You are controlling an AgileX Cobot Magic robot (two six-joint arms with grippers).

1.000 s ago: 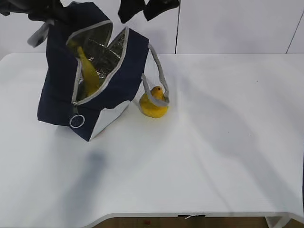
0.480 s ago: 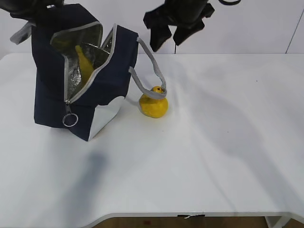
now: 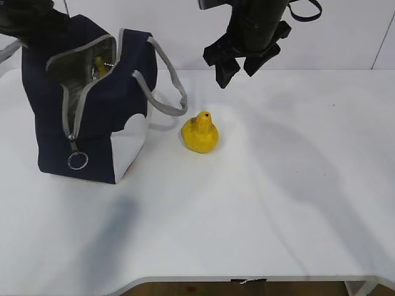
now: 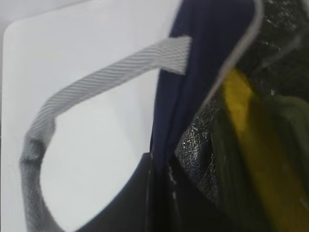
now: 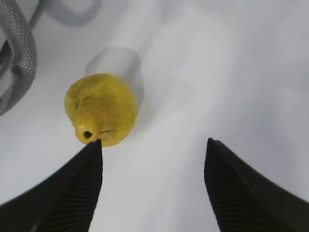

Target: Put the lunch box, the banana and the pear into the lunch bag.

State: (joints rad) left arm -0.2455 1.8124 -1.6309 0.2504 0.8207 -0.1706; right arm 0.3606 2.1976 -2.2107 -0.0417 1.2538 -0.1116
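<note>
The navy lunch bag [image 3: 92,123] stands at the left of the table with its zipper open. The banana [image 3: 99,64] stands inside it and also shows in the left wrist view [image 4: 251,145]. A dull green shape lies beside the banana; I cannot tell whether it is the lunch box. My left gripper [image 3: 32,26] is shut on the bag's far rim [image 4: 166,145]. The yellow pear [image 3: 200,132] stands upright on the table right of the bag. My right gripper [image 3: 236,71] hovers open above and behind the pear. In the right wrist view [image 5: 154,141] its left fingertip is just below the pear [image 5: 102,108].
The bag's grey handle [image 3: 163,92] hangs toward the pear without touching it; its other handle [image 4: 96,84] loops out over the table at the left. The white table [image 3: 278,185] ends in a front edge near the bottom of the exterior view.
The bag has swung from tilted to upright and shifted left, and its handle has come off the pear. My right gripper has come down and right, over the pear.
</note>
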